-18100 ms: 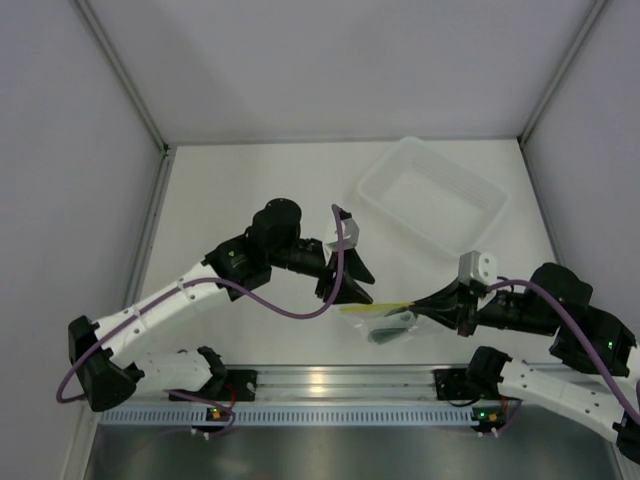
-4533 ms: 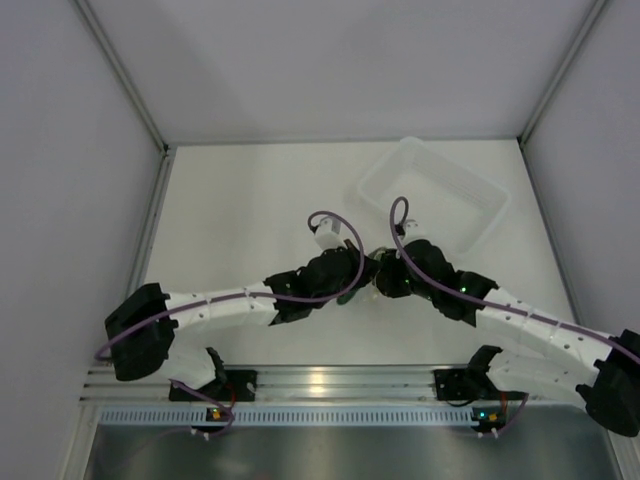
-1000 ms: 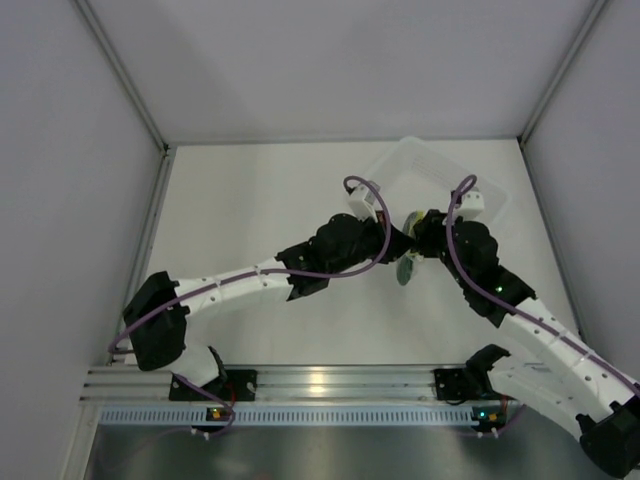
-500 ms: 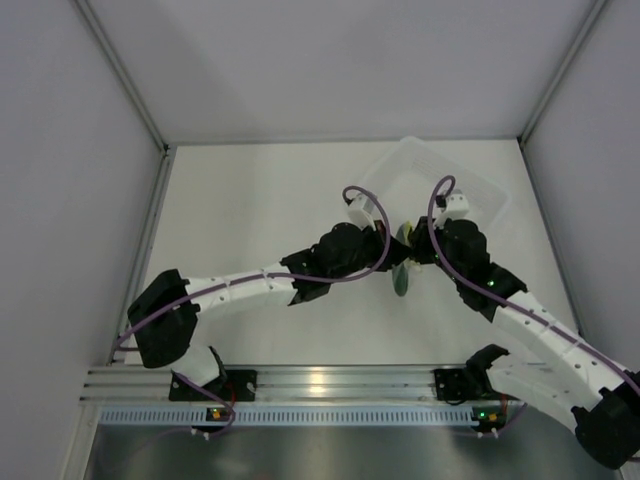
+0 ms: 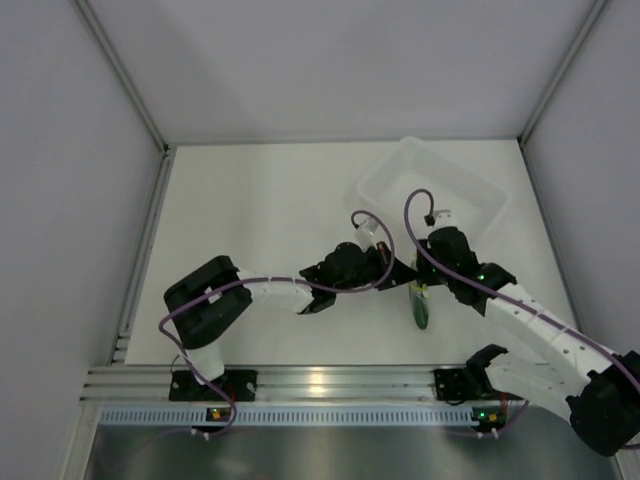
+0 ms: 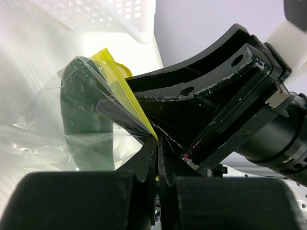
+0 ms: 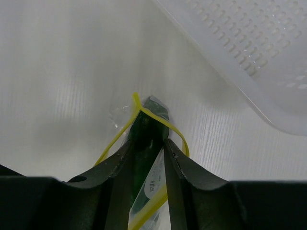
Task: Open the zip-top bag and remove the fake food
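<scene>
Lower centre-right overhead, left gripper [image 6: 156,143] clamps and part-open right gripper [image 7: 148,141] straddles the small clear crinkly zip-top bag [image 5: 422,304]. Its dark green cucumber-like fake food [image 6: 86,129] sits inside, lower end hanging clear of fingers.

Site type: robotics lab test cell | Bench [image 5: 250,200]: plain white work surface | Around bench: white panels [image 5: 330,70] on three sides, metal corner posts [image 5: 120,75] | Near edge of bench: aluminium rail [image 5: 330,381] carrying two robot arm bases [image 5: 205,385], slotted cable duct [image 5: 300,413] alongside
</scene>
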Action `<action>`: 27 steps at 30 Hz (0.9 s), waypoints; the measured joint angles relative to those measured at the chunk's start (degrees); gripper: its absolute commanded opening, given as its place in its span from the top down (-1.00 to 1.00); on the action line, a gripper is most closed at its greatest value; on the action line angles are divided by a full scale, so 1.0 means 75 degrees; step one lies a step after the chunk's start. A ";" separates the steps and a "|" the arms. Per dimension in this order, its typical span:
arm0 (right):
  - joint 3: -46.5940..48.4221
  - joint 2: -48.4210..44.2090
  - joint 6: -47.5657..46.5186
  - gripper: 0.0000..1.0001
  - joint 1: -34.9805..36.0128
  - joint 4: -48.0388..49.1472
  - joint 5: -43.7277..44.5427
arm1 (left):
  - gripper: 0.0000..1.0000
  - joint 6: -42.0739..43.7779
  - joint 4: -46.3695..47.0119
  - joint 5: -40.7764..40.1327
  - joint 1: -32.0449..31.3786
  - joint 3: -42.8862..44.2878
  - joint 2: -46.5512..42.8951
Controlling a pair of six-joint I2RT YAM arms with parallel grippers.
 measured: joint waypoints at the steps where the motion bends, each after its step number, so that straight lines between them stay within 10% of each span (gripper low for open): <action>1: 0.0050 0.0149 -0.0035 0.36 0.0006 -0.0175 0.0079 | 1.00 -0.0085 0.0111 0.0061 0.0003 0.0000 0.0140; 27: 0.0070 0.1976 0.0717 0.20 0.2046 0.0003 0.1037 | 1.00 -0.0522 0.0839 -0.0609 -0.0050 -0.2075 0.0385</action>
